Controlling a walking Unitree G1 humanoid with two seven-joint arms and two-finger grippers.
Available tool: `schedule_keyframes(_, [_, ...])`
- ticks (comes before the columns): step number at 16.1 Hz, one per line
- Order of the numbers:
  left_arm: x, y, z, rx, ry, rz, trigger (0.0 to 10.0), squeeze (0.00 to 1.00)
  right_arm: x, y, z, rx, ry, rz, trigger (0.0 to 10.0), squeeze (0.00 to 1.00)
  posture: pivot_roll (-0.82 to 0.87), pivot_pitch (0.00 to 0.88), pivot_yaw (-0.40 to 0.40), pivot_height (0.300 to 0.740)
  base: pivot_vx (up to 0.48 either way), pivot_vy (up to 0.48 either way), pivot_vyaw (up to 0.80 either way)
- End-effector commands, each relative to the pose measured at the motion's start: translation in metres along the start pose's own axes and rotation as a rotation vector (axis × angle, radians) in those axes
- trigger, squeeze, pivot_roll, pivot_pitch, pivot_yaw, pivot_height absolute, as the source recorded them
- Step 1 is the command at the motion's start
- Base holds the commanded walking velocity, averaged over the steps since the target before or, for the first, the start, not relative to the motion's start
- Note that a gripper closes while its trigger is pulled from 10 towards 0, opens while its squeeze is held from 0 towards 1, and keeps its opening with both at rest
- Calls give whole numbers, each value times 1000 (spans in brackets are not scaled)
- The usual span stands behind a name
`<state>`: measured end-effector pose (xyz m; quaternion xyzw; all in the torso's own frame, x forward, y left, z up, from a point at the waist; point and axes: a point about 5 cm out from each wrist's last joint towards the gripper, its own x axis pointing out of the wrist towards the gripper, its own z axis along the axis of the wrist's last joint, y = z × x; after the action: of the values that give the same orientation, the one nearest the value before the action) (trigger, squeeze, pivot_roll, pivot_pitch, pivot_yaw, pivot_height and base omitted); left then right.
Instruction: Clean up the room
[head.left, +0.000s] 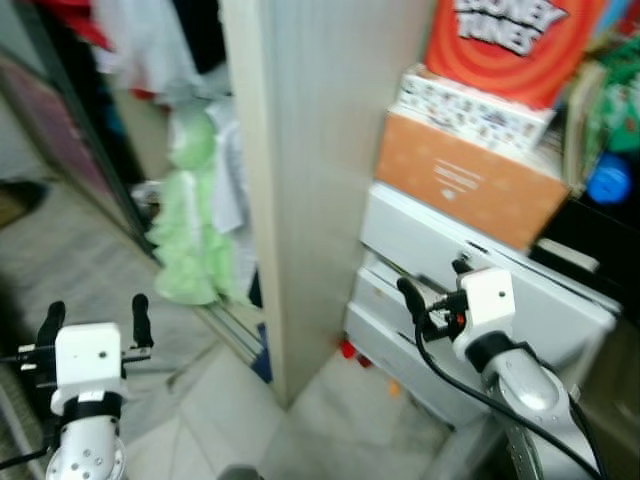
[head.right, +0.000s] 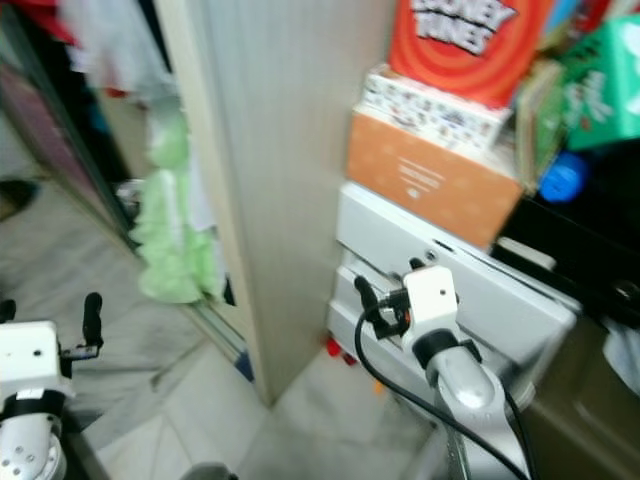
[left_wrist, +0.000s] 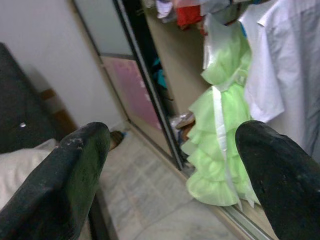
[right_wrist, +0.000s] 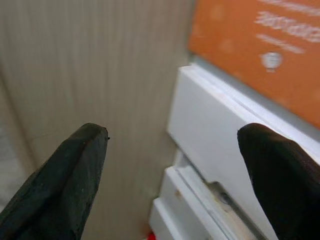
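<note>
Two grippers are raised with nothing in them. The left gripper (head.left: 95, 318) has its fingers (left_wrist: 75, 180) spread wide, aimed at a frilly green dress (head.left: 190, 235) hanging in the open wardrobe (head.left: 130, 120) beside a white shirt (left_wrist: 280, 60). The right gripper (head.left: 432, 285), fingers (right_wrist: 75, 175) likewise parted and empty, hovers close to a white drawer unit (head.left: 470, 300) standing against a pale wood panel (head.left: 310, 170). An orange box (head.left: 465, 180) sits on the unit, with a patterned box (head.left: 470, 105) and a red box (head.left: 510, 45) stacked above. Something small and red, perhaps a toy (head.left: 347, 349), lies on the tiled floor (head.left: 330, 420) at the unit's foot; blur hides its shape.
</note>
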<state>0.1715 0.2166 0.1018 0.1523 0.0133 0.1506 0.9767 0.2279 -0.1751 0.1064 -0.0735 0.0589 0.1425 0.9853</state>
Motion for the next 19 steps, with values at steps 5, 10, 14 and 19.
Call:
schedule_keyframes(5, [0, -2, -1, 16, 14, 1, 10000, 0, -7, -3, -7, 15, 49, 109, 10000, 0, -55, 0, -43, 740, 0, 0, 800])
schedule_keyframes(10, [-5, -5, -2, 6, 19, -14, 10000, 0, -24, -19, -19, 3, 97, 88, 10000, 0, -60, 0, -39, 740, 0, 0, 800])
schedule_keyframes(14, [1, -9, 2, 4, 10, -39, 10000, 0, -21, -17, -19, 37, 93, 71, 10000, 0, -61, 0, -33, 740, 0, 0, 152])
schedule_keyframes(19, [3, -9, 2, 5, 7, -42, 10000, 0, -18, -12, -16, 39, 70, 98, 10000, 0, -57, 0, -33, 740, 0, 0, 248])
